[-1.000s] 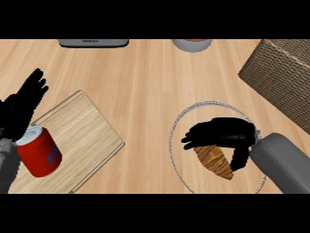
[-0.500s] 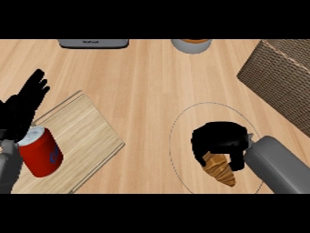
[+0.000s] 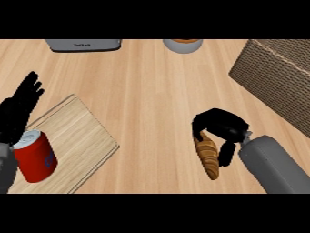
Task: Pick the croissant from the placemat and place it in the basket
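The golden-brown croissant (image 3: 207,157) hangs lengthwise in my right hand (image 3: 221,127), whose fingers curl round its upper end. This is at the lower right of the head view, over the wooden counter. I cannot make out the placemat's outline under it. The woven brown basket (image 3: 285,82) stands at the right edge, up and to the right of the hand, with a gap of counter between them. My left hand (image 3: 13,113) rests open at the left edge, fingers up.
A red can (image 3: 35,157) stands on a light wooden board (image 3: 80,136) at the lower left, just below my left hand. A grey appliance (image 3: 83,44) and a small round bowl (image 3: 182,44) sit at the far edge.
My right hand has closed round the croissant and brought it up off the placemat. The mat's oval outline no longer shows. The left hand has stayed put.
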Available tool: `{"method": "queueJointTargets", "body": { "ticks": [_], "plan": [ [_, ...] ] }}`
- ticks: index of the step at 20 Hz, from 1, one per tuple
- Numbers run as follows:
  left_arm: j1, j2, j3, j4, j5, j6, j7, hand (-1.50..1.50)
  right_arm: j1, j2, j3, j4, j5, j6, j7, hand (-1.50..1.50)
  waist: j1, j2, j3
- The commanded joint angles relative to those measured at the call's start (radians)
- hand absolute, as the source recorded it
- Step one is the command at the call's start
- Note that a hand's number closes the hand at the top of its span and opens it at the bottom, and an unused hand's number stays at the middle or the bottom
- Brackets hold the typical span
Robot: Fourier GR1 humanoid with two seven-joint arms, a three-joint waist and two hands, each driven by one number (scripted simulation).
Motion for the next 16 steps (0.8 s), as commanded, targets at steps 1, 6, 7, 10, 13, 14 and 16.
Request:
{"method": "queueJointTargets", "body": {
  "ticks": [1,6,7,10,13,14,16],
  "plan": [
    [0.024,0.002,0.017,0.013,0.007,0.006,0.010,0.00,0.045,0.074,-0.179,0.097,-0.049,-0.082,0.327,1.50,-0.044,0.017,-0.002],
    [0.027,-0.008,0.006,0.003,0.018,-0.003,0.019,0.00,0.006,0.306,-0.341,0.054,-0.126,-0.293,0.649,1.50,-0.008,0.012,0.001],
    [0.025,-0.012,-0.004,0.012,0.015,-0.011,0.016,0.00,0.007,0.322,-0.339,0.035,-0.137,-0.369,0.689,1.50,0.003,0.018,0.003],
    [-0.003,-0.024,-0.022,0.010,0.009,-0.009,0.020,0.00,-0.101,0.327,-0.330,-0.058,-0.198,-0.560,0.796,1.50,0.051,0.016,0.005],
    [-0.018,-0.028,-0.030,0.026,0.013,-0.025,0.013,0.00,-0.201,0.329,-0.270,-0.091,-0.098,-0.748,0.973,1.50,0.064,0.016,0.000],
    [-0.008,-0.024,-0.039,0.014,0.010,-0.036,0.012,0.00,-0.267,0.329,-0.266,-0.093,-0.064,-0.779,1.044,1.50,0.078,0.013,0.000],
    [-0.045,-0.017,-0.031,0.042,0.016,-0.041,0.024,0.00,-0.333,0.330,-0.205,-0.080,0.008,-0.854,1.190,1.50,0.072,0.018,-0.001]
  ]
}}
